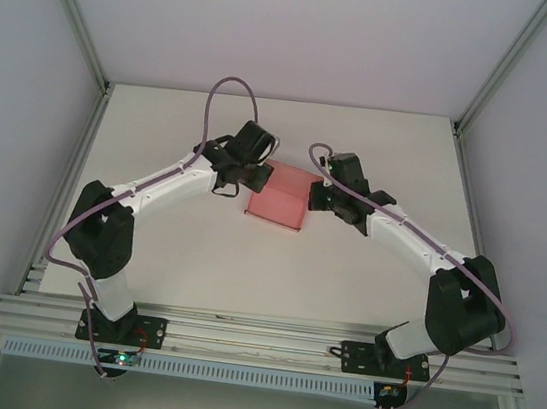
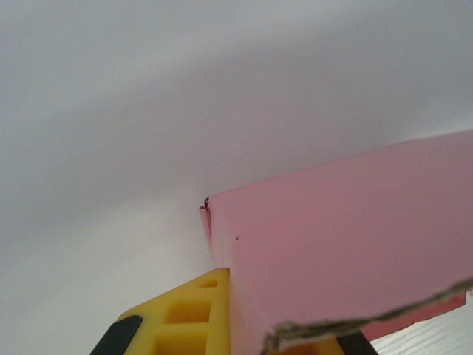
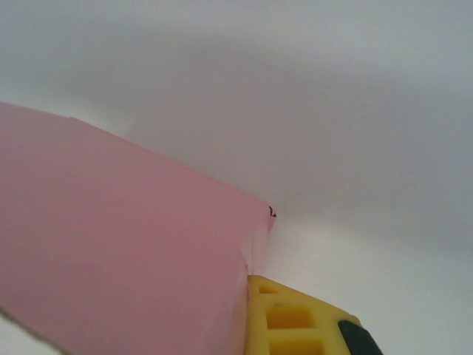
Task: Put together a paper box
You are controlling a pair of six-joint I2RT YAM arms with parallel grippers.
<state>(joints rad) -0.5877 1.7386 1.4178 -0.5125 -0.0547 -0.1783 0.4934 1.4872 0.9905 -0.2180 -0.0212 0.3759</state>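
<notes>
Both left fingers (image 2: 185,318), right fingers (image 3: 288,318) pinch paper box (image 1: 275,205); left wrist: frayed edge (image 2: 369,314).

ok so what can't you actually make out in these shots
- top view: the left gripper and right gripper bodies hide where their fingers meet the paper box; its flaps are too small to tell
- left wrist view: the box hides most of one finger; the bottom edge cuts off the yellow finger
- right wrist view: the box covers one finger and runs off the left edge
</notes>
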